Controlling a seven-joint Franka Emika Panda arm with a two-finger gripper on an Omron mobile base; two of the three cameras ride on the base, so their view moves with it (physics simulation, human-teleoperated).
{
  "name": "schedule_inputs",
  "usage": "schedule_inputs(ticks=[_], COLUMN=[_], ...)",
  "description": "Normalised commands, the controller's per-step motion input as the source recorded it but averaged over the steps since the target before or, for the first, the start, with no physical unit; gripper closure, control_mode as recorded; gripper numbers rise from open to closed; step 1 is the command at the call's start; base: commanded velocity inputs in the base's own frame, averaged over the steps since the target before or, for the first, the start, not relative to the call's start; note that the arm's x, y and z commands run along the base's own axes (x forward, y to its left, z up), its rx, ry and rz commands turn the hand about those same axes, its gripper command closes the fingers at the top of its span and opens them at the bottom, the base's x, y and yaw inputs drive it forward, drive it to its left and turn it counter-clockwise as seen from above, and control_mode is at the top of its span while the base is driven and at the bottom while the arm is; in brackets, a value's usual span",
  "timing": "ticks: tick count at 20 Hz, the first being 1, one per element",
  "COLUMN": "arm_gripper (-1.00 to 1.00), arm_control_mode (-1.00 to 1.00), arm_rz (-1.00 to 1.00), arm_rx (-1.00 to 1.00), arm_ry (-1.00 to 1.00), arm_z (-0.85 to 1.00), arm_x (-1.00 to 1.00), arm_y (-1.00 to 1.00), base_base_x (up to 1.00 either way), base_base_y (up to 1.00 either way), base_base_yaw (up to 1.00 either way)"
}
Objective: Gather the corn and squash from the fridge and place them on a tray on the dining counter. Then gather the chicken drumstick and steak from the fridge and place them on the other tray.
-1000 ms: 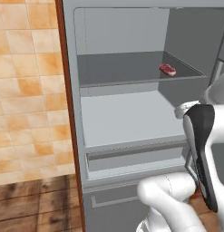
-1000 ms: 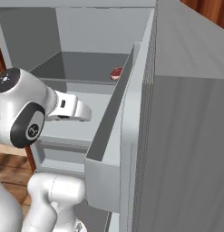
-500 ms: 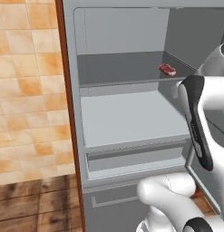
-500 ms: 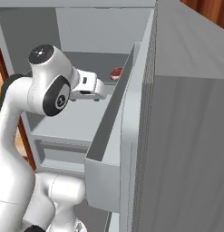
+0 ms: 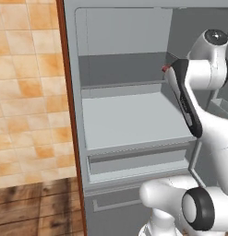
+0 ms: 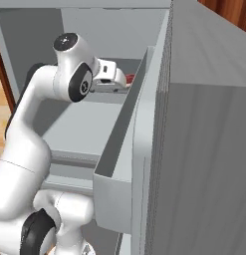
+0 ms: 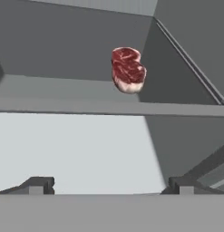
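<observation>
- Left base view: the fridge (image 5: 129, 120) stands open with a bare middle shelf (image 5: 134, 120). The arm (image 5: 198, 101) reaches in at the right towards the upper shelf. A small red edge of the steak (image 5: 166, 68) shows just past the arm's dark link; the rest is covered by the arm. The jaws cannot be judged from this side.
- Right base view: the fridge door (image 6: 139, 149) crosses the frame edge-on. The gripper (image 6: 125, 82) is level with the upper shelf, and a sliver of red steak (image 6: 131, 78) sits just beyond it against the door's edge. Gripper and meat appear close but apart.
- Hand view: this alone shows the steak (image 7: 128, 69) whole, lying on the upper shelf (image 7: 63, 88) near its front edge, right of the middle, ahead of the fingertips (image 7: 38, 185) and well apart from them. The jaws stand wide with nothing between them.
- Judgement: the step in hand is the approach to the steak for the second tray. The next move calls for advancing over the shelf lip, then closing on the meat.
</observation>
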Motion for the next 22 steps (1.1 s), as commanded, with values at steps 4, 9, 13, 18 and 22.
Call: schedule_inputs(ticks=[4, 9, 13, 18, 22], arm_gripper=[-1.0, -1.0, -1.0, -1.0, -1.0], arm_control_mode=[-1.0, -1.0, -1.0, -1.0, -1.0], arm_rz=[0.0, -0.01, 0.0, 0.0, 0.0], arm_rx=[0.0, 0.0, 0.0, 0.0, 0.0], arm_ry=[0.03, 0.07, 0.06, 0.07, 0.07], arm_z=[0.14, -0.01, -0.12, -0.12, -0.12], arm_x=[0.61, 0.61, 0.47, 0.41, 0.39], arm_y=[-0.16, -0.09, -0.12, -0.17, -0.13], base_base_x=[0.0, 0.0, 0.0, 0.0, 0.0], base_base_y=[0.0, 0.0, 0.0, 0.0, 0.0], base_base_yaw=[0.0, 0.0, 0.0, 0.0, 0.0])
